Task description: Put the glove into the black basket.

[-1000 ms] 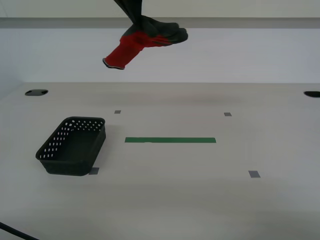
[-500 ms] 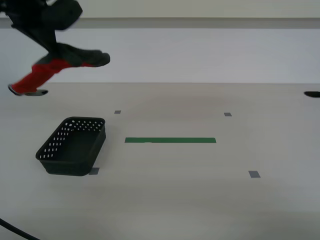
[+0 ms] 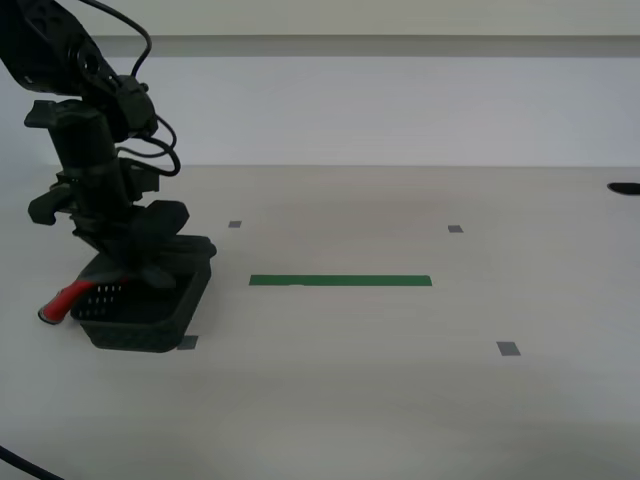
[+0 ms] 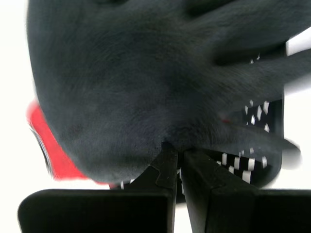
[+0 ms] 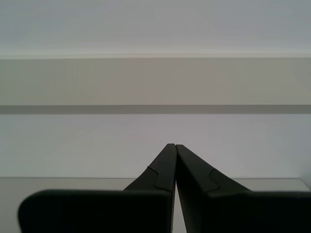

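In the exterior view, the black basket (image 3: 150, 322) stands on the table at the left. My second gripper (image 3: 128, 258) hangs low over it, shut on the glove (image 3: 160, 238). The glove's dark body lies over the basket's top, and its red cuff (image 3: 62, 300) sticks out past the basket's side on the exterior view's left. In the second wrist view the glove (image 4: 126, 87) fills the frame, pinched in my second gripper (image 4: 176, 148), with the perforated basket (image 4: 252, 162) behind it. My first gripper (image 5: 171, 145) is shut and empty, facing the wall; it does not show in the exterior view.
A green tape strip (image 3: 340, 281) lies mid-table to the right of the basket. Small grey tape marks (image 3: 509, 348) dot the table. A dark hole (image 3: 625, 188) sits at the far right edge. A cable (image 3: 30, 465) crosses the front left corner.
My second gripper carried the glove from high at the top centre leftward and down onto the basket. The basket has not moved.
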### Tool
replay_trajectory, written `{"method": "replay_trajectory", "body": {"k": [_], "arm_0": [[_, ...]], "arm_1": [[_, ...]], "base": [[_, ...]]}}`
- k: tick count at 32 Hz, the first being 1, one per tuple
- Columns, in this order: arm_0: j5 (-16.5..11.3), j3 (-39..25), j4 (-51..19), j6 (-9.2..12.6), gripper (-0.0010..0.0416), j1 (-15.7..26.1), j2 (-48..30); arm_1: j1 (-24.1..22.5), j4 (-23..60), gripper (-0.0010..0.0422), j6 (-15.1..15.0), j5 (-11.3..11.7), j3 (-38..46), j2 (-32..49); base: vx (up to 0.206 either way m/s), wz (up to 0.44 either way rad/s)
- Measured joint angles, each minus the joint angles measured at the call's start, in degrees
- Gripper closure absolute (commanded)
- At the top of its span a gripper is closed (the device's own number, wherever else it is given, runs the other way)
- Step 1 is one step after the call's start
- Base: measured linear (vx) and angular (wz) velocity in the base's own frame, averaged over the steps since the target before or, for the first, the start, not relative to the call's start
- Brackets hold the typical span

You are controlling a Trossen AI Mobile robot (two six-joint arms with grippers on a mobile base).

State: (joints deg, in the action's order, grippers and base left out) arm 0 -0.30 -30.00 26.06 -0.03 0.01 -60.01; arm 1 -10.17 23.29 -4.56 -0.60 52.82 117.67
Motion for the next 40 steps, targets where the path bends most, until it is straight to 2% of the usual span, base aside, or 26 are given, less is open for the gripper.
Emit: {"method": "replay_trajectory", "body": {"k": [5, 12, 16, 18, 20, 21, 23, 26, 28, 31, 40], "arm_0": [[-0.02, 0.00, -0.15, 0.00, 0.0405, 0.04, 0.09], [-0.04, 0.00, -0.15, 0.00, 0.0405, 0.02, 0.13], [-0.02, 0.00, -0.17, 0.00, 0.0405, 0.04, 0.17], [-0.02, 0.00, -0.13, 0.00, 0.0405, 0.00, 0.17], [-0.02, 0.00, -0.15, 0.00, 0.0405, 0.04, 0.17], [-0.02, 0.00, -0.13, 0.00, 0.0405, 0.02, 0.17], [-0.02, 0.00, -0.15, 0.00, 0.0405, 0.07, 0.17], [-0.04, 0.00, -0.15, 0.00, 0.0405, 0.00, 0.17], [-0.02, 0.00, -0.13, 0.00, 0.0405, 0.00, 0.17], [-0.02, 0.00, -0.15, 0.00, 0.0405, 0.02, 0.17], [-0.04, 0.00, -0.33, 0.00, 0.0405, 0.00, 0.17]], "arm_1": [[0.42, -1.53, 0.0412, 0.17, -0.13, 2.34, 10.75], [0.50, -1.77, 0.0412, 0.17, -0.13, 4.22, 10.34], [0.50, -1.29, 0.0399, 0.09, -0.13, 4.72, 6.73], [0.50, -0.31, 0.0366, 0.09, -0.15, 4.90, 5.03], [0.52, 2.67, 0.0279, 0.98, -0.15, 5.92, 3.58], [0.52, 3.08, 0.0265, 1.25, -0.15, 6.12, 3.58], [0.52, 8.00, 0.0203, 1.42, -0.15, 7.78, 3.52], [0.52, 11.98, 0.0155, 1.44, -0.15, 10.10, 3.52], [0.46, 13.60, 0.0144, 1.64, -0.17, 11.63, 3.08], [0.44, 14.93, 0.0152, 1.86, -0.20, 13.05, 1.57], [0.42, 16.26, 0.0240, 2.64, -0.39, 13.53, -12.85]], "base": [[0.000, 0.000], [0.000, 0.000], [0.000, 0.000], [0.000, 0.000], [0.000, 0.000], [0.000, 0.000], [0.000, 0.000], [0.000, 0.000], [0.000, 0.000], [0.000, 0.000], [0.000, 0.000]]}}
